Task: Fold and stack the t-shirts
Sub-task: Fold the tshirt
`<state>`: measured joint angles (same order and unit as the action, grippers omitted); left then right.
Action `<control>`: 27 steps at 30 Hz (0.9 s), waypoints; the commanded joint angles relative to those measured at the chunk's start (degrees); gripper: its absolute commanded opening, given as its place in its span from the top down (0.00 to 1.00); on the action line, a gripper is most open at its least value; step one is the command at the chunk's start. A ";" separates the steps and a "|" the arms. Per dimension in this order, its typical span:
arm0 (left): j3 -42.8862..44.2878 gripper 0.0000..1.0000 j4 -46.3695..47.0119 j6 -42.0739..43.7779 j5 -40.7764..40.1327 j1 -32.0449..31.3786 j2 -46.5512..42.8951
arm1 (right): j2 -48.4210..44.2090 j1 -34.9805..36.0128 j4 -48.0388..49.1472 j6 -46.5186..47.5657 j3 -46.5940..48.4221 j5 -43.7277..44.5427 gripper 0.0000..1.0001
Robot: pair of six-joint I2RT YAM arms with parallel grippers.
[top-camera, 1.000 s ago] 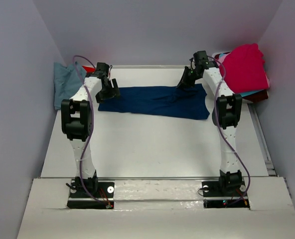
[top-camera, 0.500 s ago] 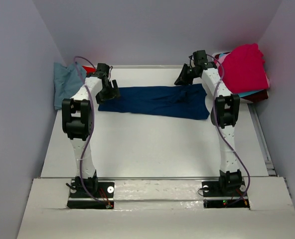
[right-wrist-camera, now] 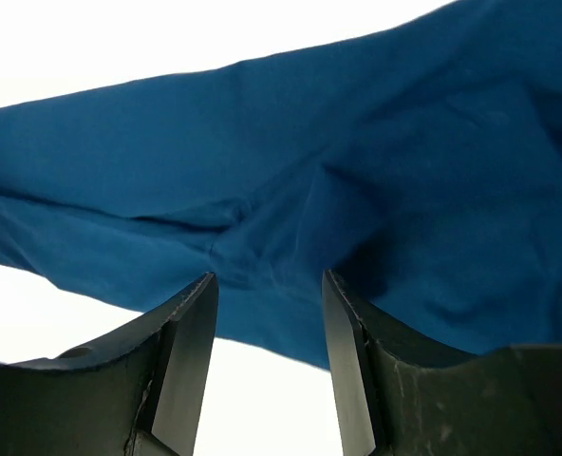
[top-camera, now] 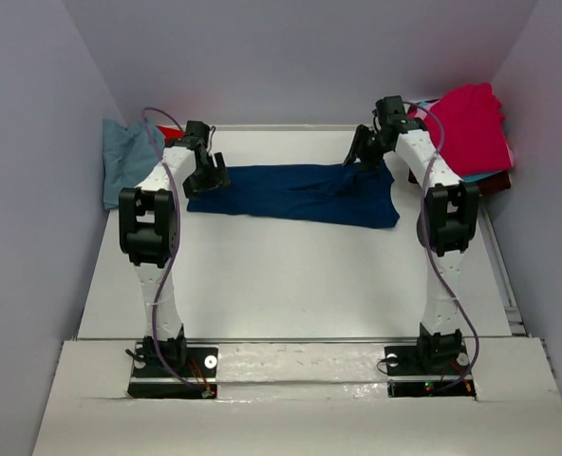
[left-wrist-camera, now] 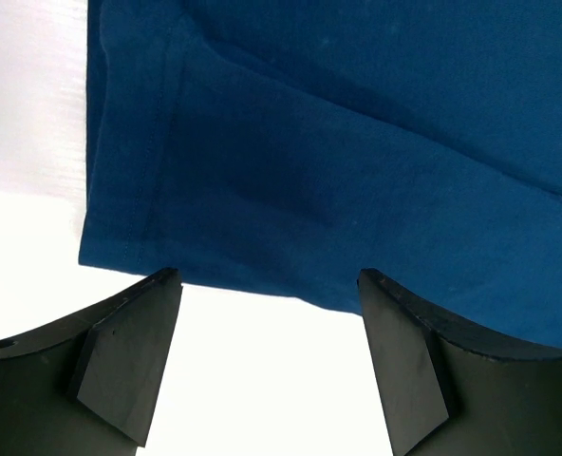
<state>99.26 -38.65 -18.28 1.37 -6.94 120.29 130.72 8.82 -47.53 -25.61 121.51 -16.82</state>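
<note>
Navy t-shirt [top-camera: 295,193] lies flat as long strip across far middle of table [top-camera: 281,275]. Left gripper [top-camera: 210,179] at its left end, fingers wide, empty. Right gripper [top-camera: 362,157] at right end, fingers parted, empty. Magenta tee [top-camera: 466,128] heaped far right.

The top camera looks down from above and behind the arm bases [top-camera: 172,366], far enough back to take in the whole navy shirt [top-camera: 290,193]. Both wrist cameras sit close over that shirt, the left at its left edge, the right at its right end.
</note>
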 commanded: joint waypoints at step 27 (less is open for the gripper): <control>-0.65 0.14 0.77 0.53 -0.49 -0.44 -1.81 | -4.07 -0.03 -0.99 -1.38 -5.32 3.20 0.58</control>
<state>99.00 -37.98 -18.28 1.37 -7.14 120.40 126.13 8.82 -48.01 -26.61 115.44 -12.27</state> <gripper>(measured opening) 0.865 0.419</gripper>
